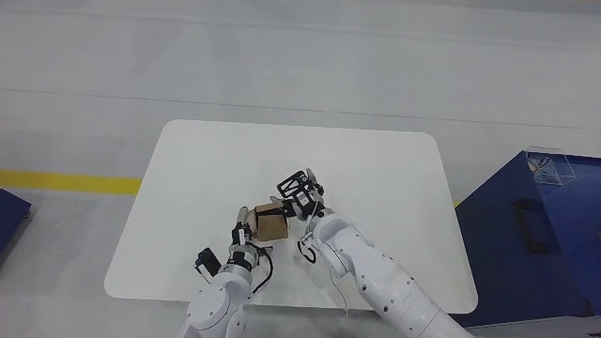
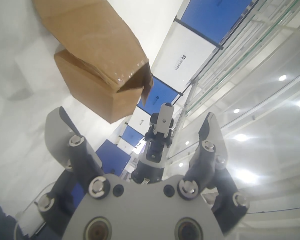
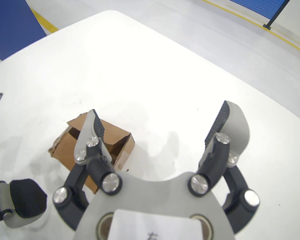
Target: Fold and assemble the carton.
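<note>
A small brown carton (image 1: 270, 223) sits on the white table (image 1: 376, 160). It is a bit nearer the edge by the robot than the far edge. One end of it is open and its flaps hang loose. The left gripper (image 2: 137, 126) is wide open and holds nothing. The carton is just in front of it. The right gripper (image 3: 160, 121) is wide open too and holds nothing. One of its fingers (image 3: 88, 128) is above the carton's open end.

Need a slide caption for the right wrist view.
Open right hand beside the half-assembled brown carton, one end unclosed, on the white table.
</note>
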Controlling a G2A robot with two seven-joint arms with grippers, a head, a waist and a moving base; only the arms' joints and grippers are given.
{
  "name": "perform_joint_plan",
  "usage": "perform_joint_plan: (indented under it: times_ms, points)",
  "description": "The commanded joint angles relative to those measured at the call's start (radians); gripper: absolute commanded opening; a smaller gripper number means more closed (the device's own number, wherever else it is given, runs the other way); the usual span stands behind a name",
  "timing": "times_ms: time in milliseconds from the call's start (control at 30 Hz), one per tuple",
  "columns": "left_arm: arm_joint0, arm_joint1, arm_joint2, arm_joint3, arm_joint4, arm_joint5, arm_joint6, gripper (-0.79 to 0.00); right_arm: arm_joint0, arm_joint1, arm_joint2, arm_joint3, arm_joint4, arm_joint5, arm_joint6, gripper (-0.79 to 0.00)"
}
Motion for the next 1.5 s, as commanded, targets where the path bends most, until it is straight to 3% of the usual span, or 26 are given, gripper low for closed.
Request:
perform_joint_plan:
  times_ms: [0,233,733,1200,1467]
  points:
    - [-0.018,-0.004,-0.005,0.046,-0.01,-0.047,0.026,0.0,0.008,-0.01,-0.017,0.022,-0.006,-0.005,-0.007,0.0]
    - [-0.066,-0.017,0.013,0.138,-0.002,-0.086,0.1,0.0,0.034,-0.042,-0.053,0.093,-0.042,0.001,-0.011,0.0]
    - [-0.097,-0.027,0.005,0.199,0.137,-0.195,0.213,0.0,0.048,-0.08,-0.053,0.165,-0.076,-0.01,-0.001,0.0]
    - [-0.042,-0.031,0.006,0.107,0.302,-0.382,0.219,0.0,0.039,-0.097,-0.027,0.184,-0.099,-0.046,-0.008,0.0]
    - [-0.048,-0.038,0.047,0.1,0.354,-0.331,0.171,0.0,0.036,-0.092,0.019,0.172,-0.128,-0.061,-0.017,0.0]
